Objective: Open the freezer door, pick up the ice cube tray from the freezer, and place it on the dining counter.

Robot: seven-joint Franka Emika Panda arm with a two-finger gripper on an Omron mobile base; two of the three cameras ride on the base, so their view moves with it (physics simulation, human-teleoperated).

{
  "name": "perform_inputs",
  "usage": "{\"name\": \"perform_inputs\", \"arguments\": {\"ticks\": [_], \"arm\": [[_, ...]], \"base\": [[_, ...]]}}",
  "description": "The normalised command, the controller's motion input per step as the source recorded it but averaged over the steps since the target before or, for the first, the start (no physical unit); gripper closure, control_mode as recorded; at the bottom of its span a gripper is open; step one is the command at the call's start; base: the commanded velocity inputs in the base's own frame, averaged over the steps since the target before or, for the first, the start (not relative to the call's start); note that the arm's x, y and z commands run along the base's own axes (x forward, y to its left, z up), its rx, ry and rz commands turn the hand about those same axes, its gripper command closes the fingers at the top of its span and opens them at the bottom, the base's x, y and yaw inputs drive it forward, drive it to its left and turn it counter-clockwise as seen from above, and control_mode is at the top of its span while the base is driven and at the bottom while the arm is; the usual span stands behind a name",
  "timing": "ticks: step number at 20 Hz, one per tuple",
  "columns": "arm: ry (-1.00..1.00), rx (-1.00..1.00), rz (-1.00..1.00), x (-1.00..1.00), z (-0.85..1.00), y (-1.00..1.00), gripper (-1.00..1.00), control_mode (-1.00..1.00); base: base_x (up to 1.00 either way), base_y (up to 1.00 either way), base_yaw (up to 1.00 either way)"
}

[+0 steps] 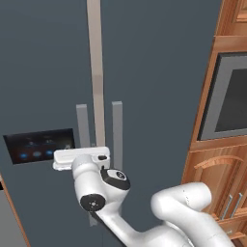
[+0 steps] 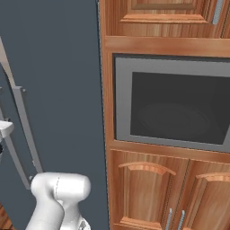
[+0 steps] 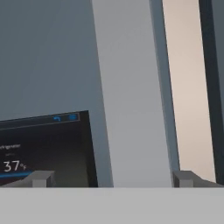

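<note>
Fingertips sit wide apart at the bottom of the hand view, straddling the handle; tool is open and holds nothing. Freezer door is closed, a pale strip of gap showing beside it, dispenser panel left of the handle. Hand is right at the bar in the left base view. Advice: centre the bar between the pads, push in until it is seated, close, then pull along the door's arc. Tray is presumably inside.

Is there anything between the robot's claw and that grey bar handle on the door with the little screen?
Nothing visible. In the hand view the claw is open, its fingertips either side of the freezer door's handle, with only open space before it.
</note>
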Motion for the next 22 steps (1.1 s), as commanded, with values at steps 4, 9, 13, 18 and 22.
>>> {"name": "perform_inputs", "arguments": {"ticks": [4, 9, 13, 18, 22], "arm": [[0.00, 0.00, 0.00, 0.30, 0.00, 0.00, -1.00, -1.00], [0.00, 0.00, 0.00, 0.02, 0.00, 0.00, -1.00, -1.00], [0.00, 0.00, 0.00, 0.00, 0.00, 0.00, -1.00, -1.00], [0.00, 0.00, 0.00, 0.00, 0.00, 0.00, 1.00, -1.00], [0.00, 0.00, 0.00, 0.00, 0.00, 0.00, 1.00, -1.00]], "base": [[0.00, 0.00, 0.00], [0.00, 0.00, 0.00], [0.00, 0.00, 0.00], [0.00, 0.00, 0.00], [0.00, 0.00, 0.00]]}}
